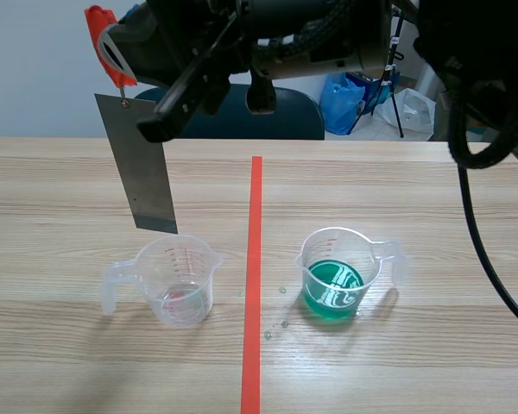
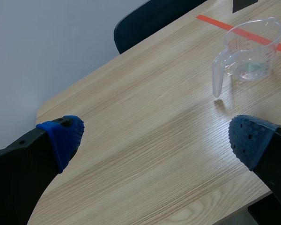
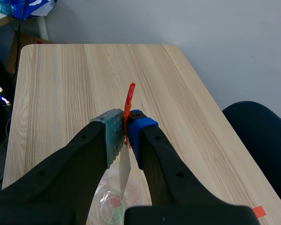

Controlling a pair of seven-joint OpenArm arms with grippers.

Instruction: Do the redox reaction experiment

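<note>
**A:** How does the metal plate [image 1: 147, 168] look?

**B:** It is flat, grey and rectangular. It hangs in the upper left of the scene view from an orange-red clip [image 1: 104, 43].

**A:** Which way does it point?

**B:** Its long axis is almost vertical, and the lower end points down, close above the clear beaker [image 1: 177, 280]. The right gripper [image 3: 126, 136] pinches the clip. The left gripper [image 2: 157, 136] is spread wide and holds nothing.

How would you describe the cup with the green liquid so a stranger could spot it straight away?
Find the orange-red tape line down the middle of the table. A clear plastic measuring cup stands on each side of it; you want the right cup. It alone holds green liquid, while the left cup is nearly empty, with a grey metal plate hanging over it.
</note>
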